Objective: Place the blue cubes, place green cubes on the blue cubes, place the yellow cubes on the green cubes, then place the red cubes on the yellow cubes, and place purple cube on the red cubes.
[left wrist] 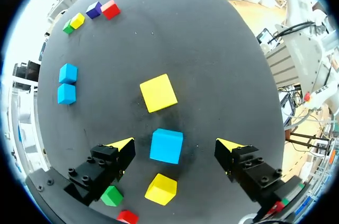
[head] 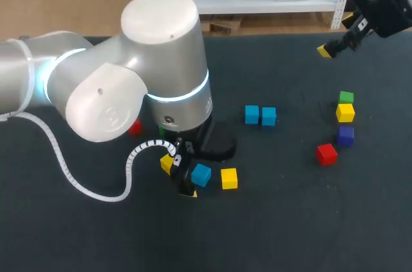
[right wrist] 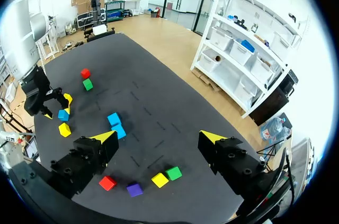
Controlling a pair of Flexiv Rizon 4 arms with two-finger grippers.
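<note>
**Subject.** One blue cube point(left wrist: 166, 146) lies flat on the counter point(head: 290, 220), left of the middle and toward the near edge. It sits squarely between the fingers of the left end effector point(left wrist: 176, 149). Those fingers stand apart, with a clear gap on either side of the cube and no contact. The right end effector point(right wrist: 159, 138) hangs over the far-right corner, its fingers also apart with nothing between them.

**Handling (judged).** The cube looks like a small, rigid, light block with smooth faces. It should not deform, but it may slip or twist if pinched off-centre. Take hold on two opposite flat faces at mid-height (they appear near square to the finger line).

**Surroundings.**
- A yellow cube point(left wrist: 158, 92) lies just to the right of the blue cube, apart from it.
- A second yellow cube point(left wrist: 161, 188) lies just to the left of it, under the wrist.
- A green cube point(left wrist: 112, 196) and a red cube point(left wrist: 127, 216) lie under one finger's mount, which is the likeliest place for a nudge.
- A pair of blue cubes point(head: 260, 115), side by side, sits mid-counter.
- A cluster of four cubes point(head: 346, 112) (green, yellow, purple, red) lies toward the right edge, well apart.
</note>
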